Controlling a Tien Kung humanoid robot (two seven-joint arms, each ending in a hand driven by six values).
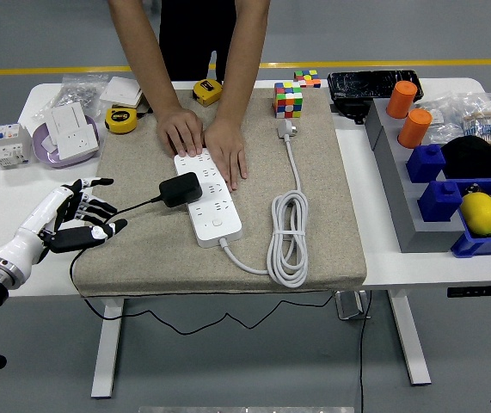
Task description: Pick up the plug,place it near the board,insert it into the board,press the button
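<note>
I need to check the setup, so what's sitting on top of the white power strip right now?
A black plug sits in the power strip. The person's hands press flat on its far end, hiding the sockets beneath them.
</note>
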